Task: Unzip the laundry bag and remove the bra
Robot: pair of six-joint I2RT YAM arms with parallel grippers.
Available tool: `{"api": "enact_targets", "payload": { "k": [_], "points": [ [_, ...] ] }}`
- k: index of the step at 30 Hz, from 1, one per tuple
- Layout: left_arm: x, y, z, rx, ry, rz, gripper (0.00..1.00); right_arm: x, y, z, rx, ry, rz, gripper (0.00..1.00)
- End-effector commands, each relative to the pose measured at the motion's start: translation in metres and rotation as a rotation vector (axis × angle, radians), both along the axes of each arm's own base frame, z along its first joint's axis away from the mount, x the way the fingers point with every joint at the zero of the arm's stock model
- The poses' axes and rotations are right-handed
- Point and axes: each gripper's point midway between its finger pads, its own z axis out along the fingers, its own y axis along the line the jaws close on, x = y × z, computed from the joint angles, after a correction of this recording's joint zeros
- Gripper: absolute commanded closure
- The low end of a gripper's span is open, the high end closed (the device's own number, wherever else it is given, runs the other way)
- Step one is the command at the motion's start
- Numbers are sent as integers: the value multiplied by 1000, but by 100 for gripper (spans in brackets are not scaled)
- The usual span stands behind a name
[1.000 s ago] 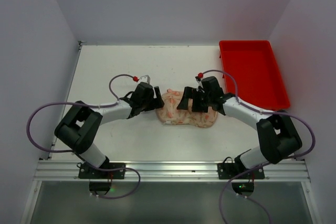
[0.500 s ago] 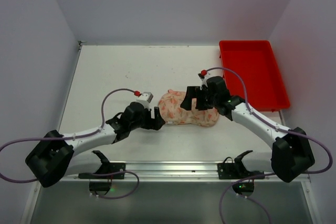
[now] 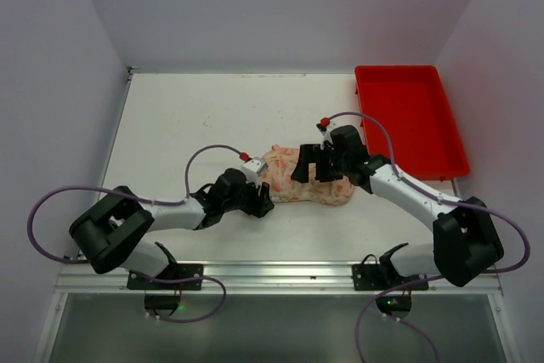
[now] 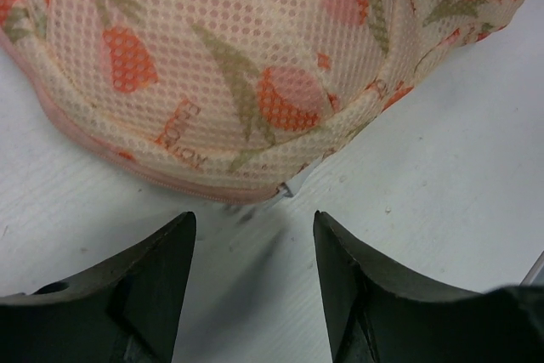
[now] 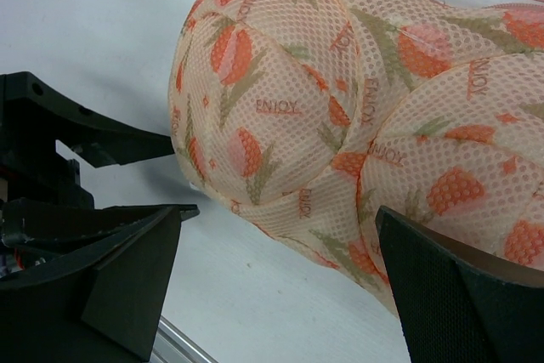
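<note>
The laundry bag [image 3: 304,179] lies zipped on the table, cream-peach mesh with orange floral print. The bra is hidden. My left gripper [image 3: 260,202] is open and empty, low at the bag's near-left edge. In the left wrist view [image 4: 252,225] its jaws sit just short of the bag [image 4: 246,48], facing a small pale zipper pull [image 4: 287,189] on the pink seam. My right gripper [image 3: 316,164] is open and empty above the bag's middle. In the right wrist view [image 5: 276,220] its fingers are spread wide over the bag [image 5: 297,99], and the left gripper [image 5: 81,146] shows at the left.
A red tray [image 3: 409,119] stands at the back right, beside the right arm. Purple cables loop from both arms. A metal rail [image 3: 280,274] runs along the table's near edge. White walls close in on three sides.
My left gripper has moved right and nearer, from the bag's left end to its near-left edge, and its arm has swung. The right gripper has shifted only slightly. The bag has stayed put.
</note>
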Motion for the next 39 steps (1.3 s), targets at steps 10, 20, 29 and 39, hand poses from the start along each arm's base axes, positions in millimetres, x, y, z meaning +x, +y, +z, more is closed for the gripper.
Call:
{"api": "enact_targets", "payload": {
  "k": [10, 20, 29, 39],
  "points": [
    [18, -35, 11, -53, -59, -88, 56, 8, 13, 6, 31, -26, 41, 2],
    [16, -41, 11, -87, -46, -102, 71, 6, 13, 3, 37, -15, 37, 1],
    [5, -50, 22, -175, -31, -141, 64, 4, 15, 0, 48, 1, 37, 1],
    [1, -55, 20, -208, 7, -142, 63, 4, 19, -6, 59, 35, 30, 2]
  ]
}}
